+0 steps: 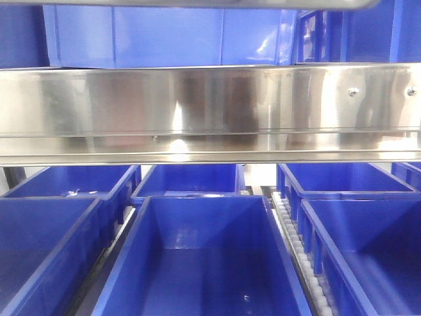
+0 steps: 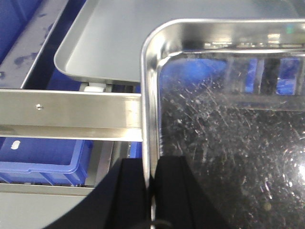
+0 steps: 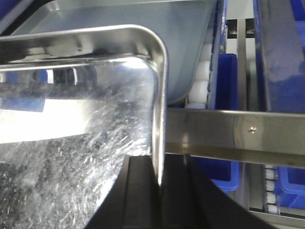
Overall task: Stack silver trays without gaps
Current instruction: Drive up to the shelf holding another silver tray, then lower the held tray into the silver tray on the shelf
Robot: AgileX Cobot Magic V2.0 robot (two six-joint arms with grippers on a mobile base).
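Rows of deep blue bins [image 1: 204,257] fill the shelving in the front view. A long brushed-steel rail [image 1: 210,112] runs across above them from edge to edge.

In both wrist views the near silver tray [image 2: 228,133] is held between the two arms, its scratched, shiny floor facing the cameras (blue reflections show in it). Its rounded far corners overlap the rail [image 2: 71,114] and the far silver tray [image 2: 109,43]. That second tray lies flat beyond the rail, dull grey inside, and whether the two trays touch cannot be told.

The left tool [image 2: 151,191] is clamped on the near tray's left rim, one black finger inside the wall and one outside. The right tool [image 3: 159,191] grips the right rim of the same tray [image 3: 81,119] in the same way.

A column of white rollers [image 3: 200,81] stands just beside the far tray [image 3: 190,57], against a blue bin [image 3: 224,86].
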